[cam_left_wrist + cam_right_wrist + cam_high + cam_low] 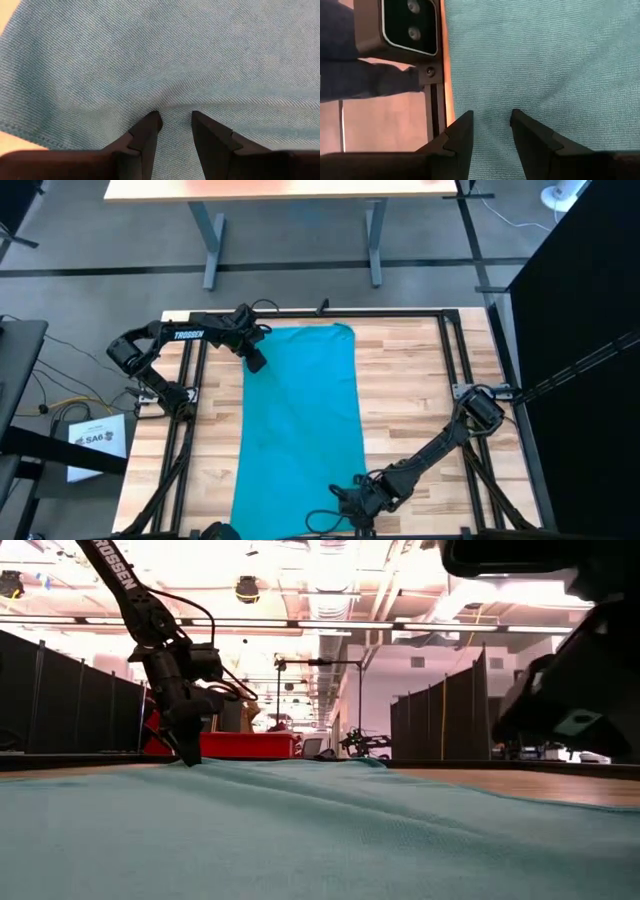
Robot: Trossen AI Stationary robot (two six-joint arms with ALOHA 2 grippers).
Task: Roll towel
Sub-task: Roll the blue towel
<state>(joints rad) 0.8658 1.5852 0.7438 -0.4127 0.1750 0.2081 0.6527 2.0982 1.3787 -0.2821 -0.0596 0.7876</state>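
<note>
The teal towel lies spread flat on the wooden table, running lengthwise from the far edge to the near edge. My left gripper is open. It stands at the towel's left edge near the far left corner, with its fingertips down on the cloth. My right gripper is open over the towel's near end, toward its right side. It shows in the low view only as a dark blurred shape. My left gripper comes from above, slanting down, and sets both open fingertips on the towel's top, close to its left hem near the far corner. A slight crease runs in the cloth between them. The towel lies flat on the table. My right gripper has its open fingers over the towel's near end. I cannot tell whether they touch it.
Black frame rails run along the table's sides and far edge. The low camera's housing sits at the near edge, just beside my right gripper. Bare wood lies to the towel's right. A desk stands beyond the far edge.
</note>
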